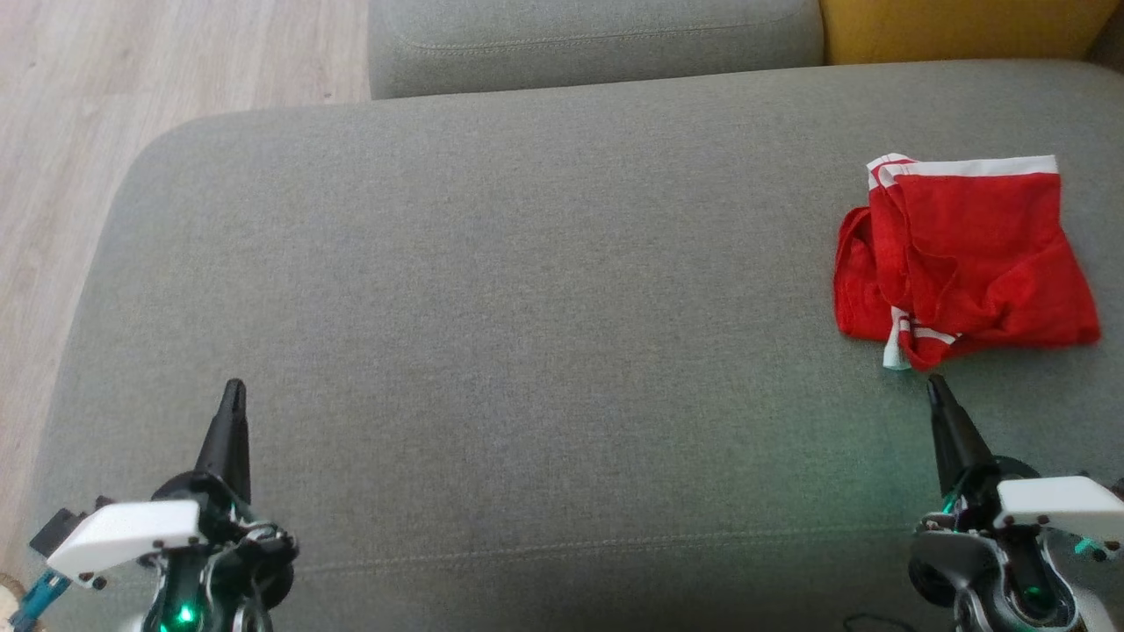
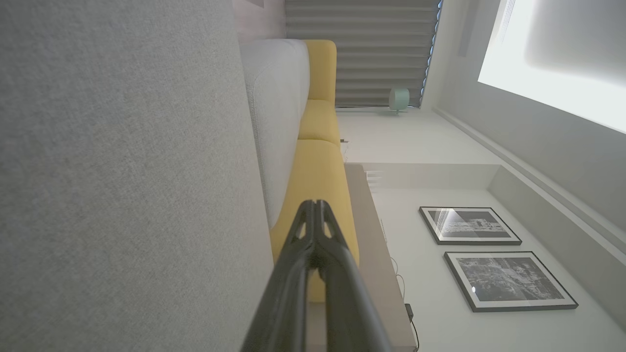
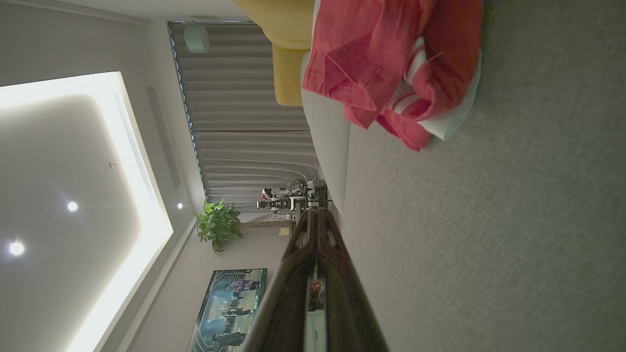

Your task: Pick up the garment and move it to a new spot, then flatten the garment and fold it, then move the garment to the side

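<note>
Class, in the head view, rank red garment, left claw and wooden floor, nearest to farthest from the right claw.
1. Red garment, just beyond the right claw.
2. Left claw, across the cushion.
3. Wooden floor, past the cushion's left edge.

A wide grey sofa seat (image 1: 527, 307) is seen, with pale wood floor (image 1: 132, 88) to its left and a yellow cushion (image 1: 957, 26) behind. Pleated curtains (image 2: 362, 49), two framed pictures (image 2: 469, 226), a potted plant (image 3: 217, 230) and a lit ceiling recess (image 3: 73, 195) are shown.
</note>
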You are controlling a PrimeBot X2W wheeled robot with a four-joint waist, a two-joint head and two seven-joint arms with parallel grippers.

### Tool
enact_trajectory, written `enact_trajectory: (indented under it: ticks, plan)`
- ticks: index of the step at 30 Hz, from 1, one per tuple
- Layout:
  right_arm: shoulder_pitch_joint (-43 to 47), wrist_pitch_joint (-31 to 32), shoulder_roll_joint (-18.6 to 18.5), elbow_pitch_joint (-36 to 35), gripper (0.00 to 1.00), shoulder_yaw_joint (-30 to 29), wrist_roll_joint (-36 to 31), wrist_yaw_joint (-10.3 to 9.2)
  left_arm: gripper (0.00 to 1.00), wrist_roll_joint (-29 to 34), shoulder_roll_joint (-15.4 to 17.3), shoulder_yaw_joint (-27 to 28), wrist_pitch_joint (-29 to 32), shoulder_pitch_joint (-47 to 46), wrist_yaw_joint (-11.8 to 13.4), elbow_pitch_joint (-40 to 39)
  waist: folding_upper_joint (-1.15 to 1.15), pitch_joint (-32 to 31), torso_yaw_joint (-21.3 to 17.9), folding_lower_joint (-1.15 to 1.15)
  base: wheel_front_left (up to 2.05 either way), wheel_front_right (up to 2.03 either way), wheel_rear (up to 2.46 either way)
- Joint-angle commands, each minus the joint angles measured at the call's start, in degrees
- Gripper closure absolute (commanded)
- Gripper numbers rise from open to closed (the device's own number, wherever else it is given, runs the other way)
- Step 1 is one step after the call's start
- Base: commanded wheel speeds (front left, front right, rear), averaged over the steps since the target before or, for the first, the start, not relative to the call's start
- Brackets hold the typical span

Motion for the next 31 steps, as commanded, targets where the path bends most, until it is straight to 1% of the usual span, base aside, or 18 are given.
enact_trajectory:
  ticks: [1,31]
  plan:
    - [-2.93,0.42,-0.33,-1.85,1.0,0.94,-0.05,0.01,1.0,0.13,0.75,2.13,0.32,-2.97,-0.41,-1.53,0.0,0.0,0.0,0.0,0.0,0.0,0.0]
    - [-2.96,0.76,-0.03,-1.83,1.0,0.51,-0.41,0.01,1.0,0.59,0.36,2.68,0.76,-3.02,-0.41,-1.5,0.0,0.0,0.0,0.0,0.0,0.0,0.0]
